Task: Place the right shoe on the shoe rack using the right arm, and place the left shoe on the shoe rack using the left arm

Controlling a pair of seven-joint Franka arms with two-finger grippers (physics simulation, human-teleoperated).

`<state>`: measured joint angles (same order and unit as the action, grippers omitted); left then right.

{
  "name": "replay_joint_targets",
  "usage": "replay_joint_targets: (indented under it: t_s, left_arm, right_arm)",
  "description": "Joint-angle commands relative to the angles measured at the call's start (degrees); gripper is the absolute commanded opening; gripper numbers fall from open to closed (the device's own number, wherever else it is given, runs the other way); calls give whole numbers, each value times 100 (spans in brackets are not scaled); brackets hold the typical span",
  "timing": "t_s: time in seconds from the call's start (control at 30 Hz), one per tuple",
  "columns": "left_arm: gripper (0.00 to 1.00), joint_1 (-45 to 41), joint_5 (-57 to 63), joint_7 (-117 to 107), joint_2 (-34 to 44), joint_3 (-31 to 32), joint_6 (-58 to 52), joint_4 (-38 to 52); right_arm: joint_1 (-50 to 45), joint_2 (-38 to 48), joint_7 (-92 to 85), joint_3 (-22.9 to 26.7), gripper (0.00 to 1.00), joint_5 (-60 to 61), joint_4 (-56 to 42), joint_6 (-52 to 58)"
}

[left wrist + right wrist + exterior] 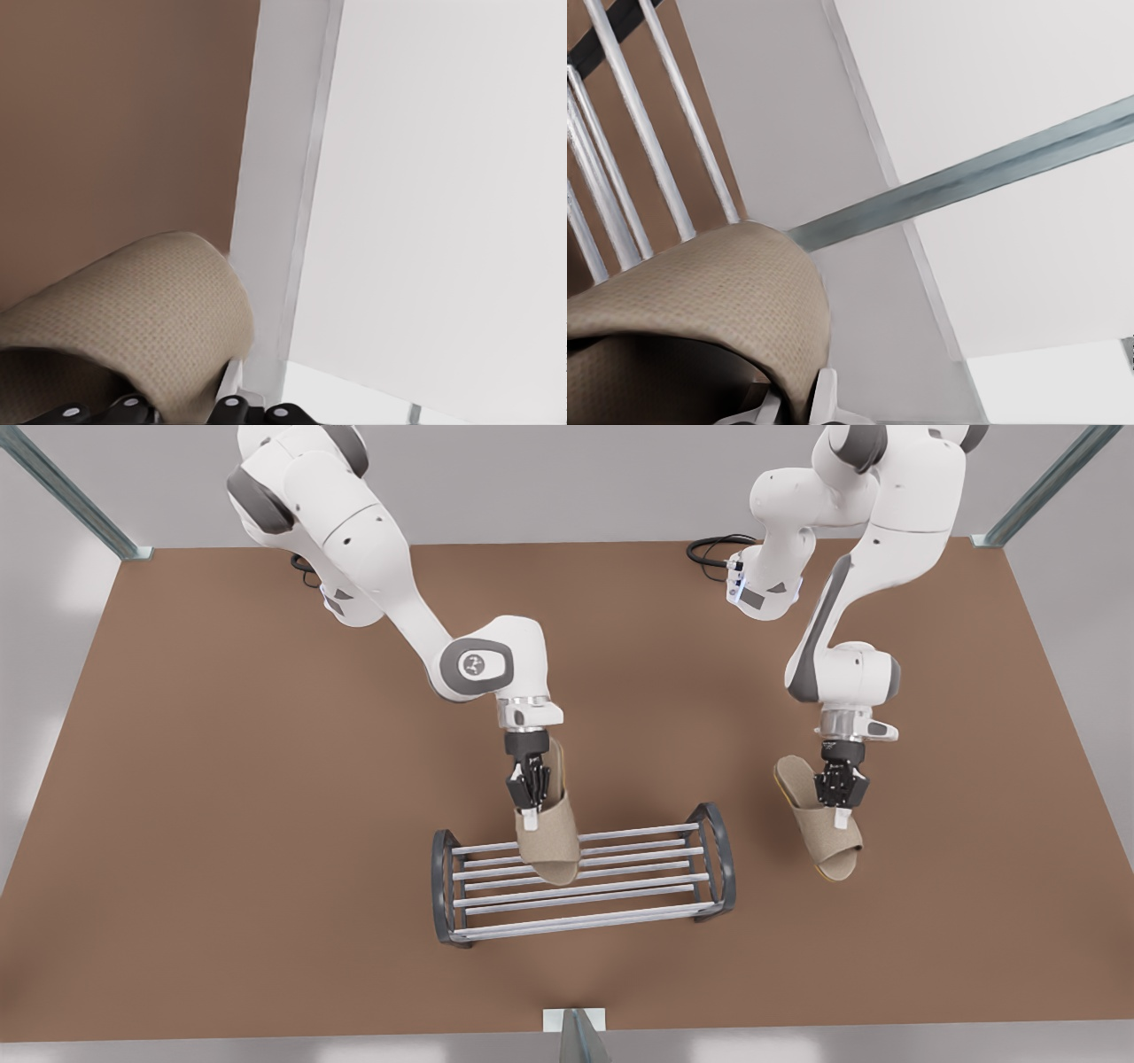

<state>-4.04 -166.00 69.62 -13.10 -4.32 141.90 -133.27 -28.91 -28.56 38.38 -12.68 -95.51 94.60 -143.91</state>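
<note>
- Currently, the brown counter (221, 824) is carrying the shoe rack (585, 924) near its front edge, with both arms reaching over from the far side.
- The rack is standing with no shoe resting on it yet, so I judge the task to be in its carrying and placing step, with neither shoe delivered.
- The right shoe (547, 841), a tan slipper, is hanging toe-down over the rack's half on the front view's left. Its toe is overlapping the upper bars. The right wrist view is showing the same shoe (700, 301) with the rack's bars (647, 150) just beyond it.
- The left shoe (824, 833) is hanging tilted above the counter, off the rack's end on the front view's right and apart from it. The left wrist view is showing it (133, 301) against bare counter.
- The right claw (530, 802) is clamping the right shoe by its upper.
- The left claw (840, 802) is gripping the left shoe the same way.
- Next, the right arm is likely needing to lower and level its shoe onto the bars before letting go. The left arm is needing to travel across to the free half.
- Whether the right shoe's toe is touching a bar is hard to tell, and both wrist views are cutting off the heels.
</note>
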Motion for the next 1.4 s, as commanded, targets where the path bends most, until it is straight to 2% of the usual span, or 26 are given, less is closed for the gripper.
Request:
replay_joint_targets:
  t_s: [0.0,0.07,0.1,0.13,0.17,0.2,0.27,0.33,0.53,0.57,0.6,0.7,0.73,0.8,0.87,0.9,0.93,0.97,1.0,1.03,1.07,1.1,1.13,1.17,1.37]
  left_arm:
    - [29,-1,-1936,-274,18,1,75,20]
    - [28,-1,-1927,-335,19,1,198,82]
    - [28,-1,-1927,-353,45,1,250,91]
    - [28,-9,-1910,-449,106,45,777,354]
    - [28,-9,-1901,-730,264,98,1261,530]
    - [28,-9,-1874,-880,396,107,1725,679]
    - [27,-9,-1848,-1477,572,344,3458,1698]
    - [27,-1,-1874,-1724,555,414,4214,2147]
    - [27,-1,-1901,-2040,414,564,4329,2367]
    - [27,-9,-1901,-2049,414,564,4329,2376]
    - [27,-9,-1909,-2066,414,564,4346,2455]
    - [27,-9,-1909,-2128,440,810,4715,3061]
    - [27,-9,-1918,-2128,476,880,4944,3263]
    - [27,-115,-1901,-2154,414,1196,5208,3975]
    - [27,-115,-1857,-2154,335,1592,5428,4546]
    - [27,-123,-1787,-2111,291,1846,5419,4714]
    - [27,-124,-1296,-2110,107,2382,5410,4951]
    - [27,-316,-759,-2119,1,2805,5375,5013]
    - [27,-800,-328,-2119,-201,2796,5340,5135]
    - [26,-1274,164,-2119,-649,2779,5366,5583]
    - [26,-1573,568,-2119,-992,2761,5366,5830]
    - [26,-1767,894,-2119,-1238,2761,5366,5988]
    - [26,-1802,1280,-2119,-1405,2761,5331,6006]
    - [26,-1802,1588,-2128,-1572,2761,5278,6015]
    - [26,-1802,2318,-2128,-1968,2585,5243,5962]
  right_arm:
    - [17,-71,-2572,11,21,-29,-3,223]
    - [113,-62,-2678,230,21,-29,15,-276]
    - [131,-18,-2678,547,24,-20,32,-936]
    - [254,8,-2686,591,39,-20,50,-1113]
    - [342,8,-2765,591,82,-20,41,-1218]
    - [403,17,-2984,591,82,32,32,-1305]
    - [360,44,-3916,591,82,911,59,-1297]
    - [307,17,-3934,565,82,1034,76,-1174]
    - [377,26,-3899,556,82,1298,85,-1174]
    - [359,201,-3925,556,86,1508,120,-1165]
    - [377,553,-3987,556,91,1843,313,-1183]
    - [324,1756,-3873,398,97,2027,1605,-1165]
    - [350,2258,-3592,354,100,2694,2089,-859]
    - [1079,2416,-3609,310,100,5496,1615,609]
    - [1932,2566,-3425,441,100,7650,1150,1935]
    - [2301,2531,-3143,547,100,8452,648,3105]
    - [2390,2513,-2925,925,100,8653,463,3456]
    - [2627,2241,-2387,1022,100,8927,121,4573]
    - [3311,1829,-2396,356,100,8927,-318,4802]
    - [3541,1336,-2388,108,100,8874,-986,5136]
    - [3506,1081,-2405,125,100,8839,-1356,5119]
    - [3287,1125,-2528,423,100,8839,-1295,5031]
    - [3119,1415,-3222,776,100,8883,-812,4556]
    - [3102,1415,-3319,881,100,8892,-890,4591]
    - [3154,1388,-3275,890,100,8918,-1119,4503]
